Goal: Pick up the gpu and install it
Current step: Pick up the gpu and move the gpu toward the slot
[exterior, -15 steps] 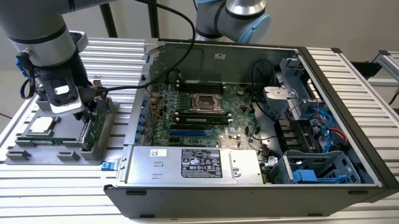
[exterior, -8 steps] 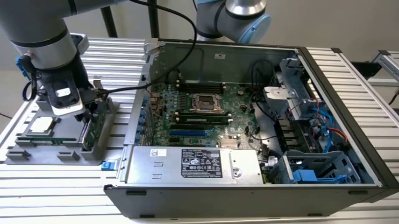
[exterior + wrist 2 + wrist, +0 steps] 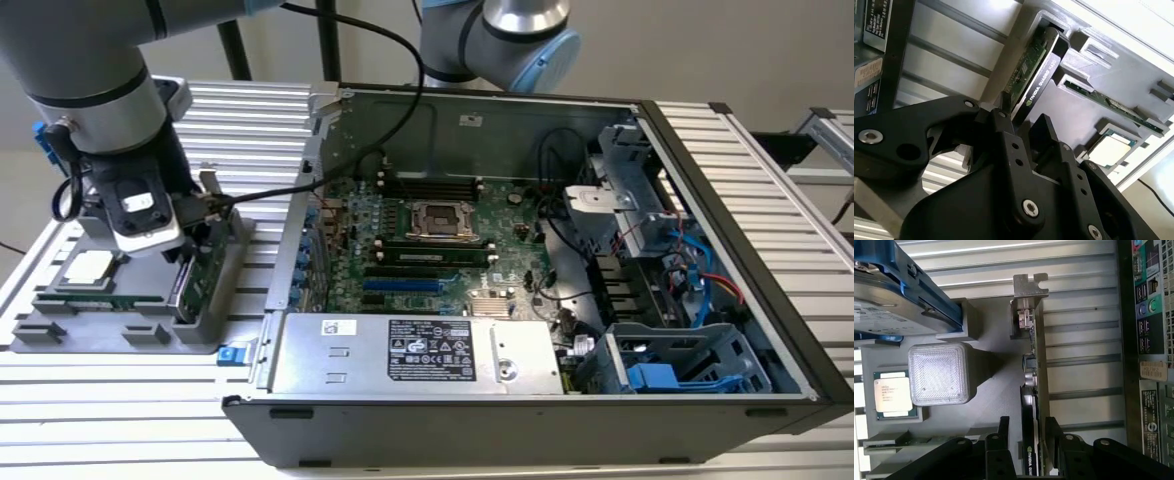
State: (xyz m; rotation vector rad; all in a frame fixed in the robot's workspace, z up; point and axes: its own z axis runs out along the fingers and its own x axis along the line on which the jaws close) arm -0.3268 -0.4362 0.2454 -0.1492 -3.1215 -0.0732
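Note:
The gpu (image 3: 198,282) stands on edge in a slot of the grey tray (image 3: 40,335) at the exterior view's left, beside the open computer case. Its black shroud and green board run lengthwise in both wrist views (image 3: 1036,75) (image 3: 1031,390), with the silver bracket (image 3: 1029,285) at the far end in the first. My gripper (image 3: 184,262) is lowered over the card's middle. It is open, and its black fingers (image 3: 1003,427) stand one on each side of the card with small gaps (image 3: 1023,117).
The open computer case (image 3: 747,250) lies to the exterior view's right, with the motherboard (image 3: 427,230) and power supply (image 3: 414,350) inside. The tray also holds a processor chip (image 3: 891,395), a memory stick (image 3: 1114,105), a hard drive with blue rails (image 3: 889,305) and a white block (image 3: 936,372).

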